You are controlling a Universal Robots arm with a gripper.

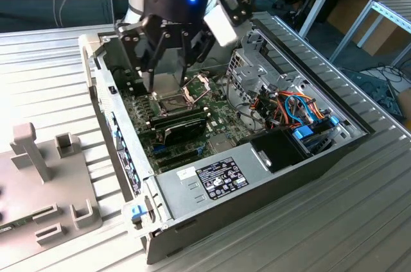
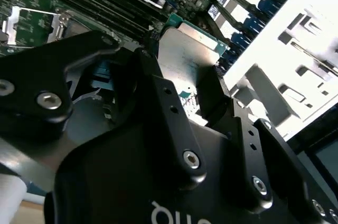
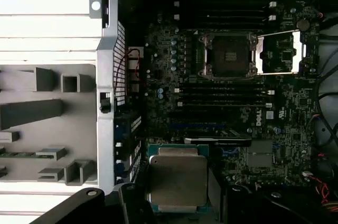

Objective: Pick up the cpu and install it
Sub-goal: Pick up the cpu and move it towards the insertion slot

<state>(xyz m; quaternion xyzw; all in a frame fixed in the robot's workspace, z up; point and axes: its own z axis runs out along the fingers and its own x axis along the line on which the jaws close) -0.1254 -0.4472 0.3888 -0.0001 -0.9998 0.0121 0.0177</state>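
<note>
The cpu (image 3: pixel 177 179) is a flat square chip with a dull silver top on a green edge. It is clamped by two opposite sides between the black fingers (image 2: pixel 158 92) of my gripper (image 2: pixel 185 81). In the exterior view the gripper (image 1: pixel 168 67) hangs over the open computer case, well above the motherboard. The cpu socket (image 3: pixel 229 55) lies open and empty on the board, its hinged metal frame (image 3: pixel 280 52) swung to one side. The socket (image 1: pixel 172 100) sits well below and in front of the fingertips. The held cpu (image 2: pixel 187 49) is well above the board and off to one side of the socket.
Long black memory slots (image 3: pixel 222 94) flank the socket. Case walls (image 1: pixel 122 150) enclose the board, with a drive cage and coloured cables (image 1: pixel 295 108) on the exterior view's right. A grey fixture with blocks (image 1: pixel 45 182) stands outside the case on the exterior view's left.
</note>
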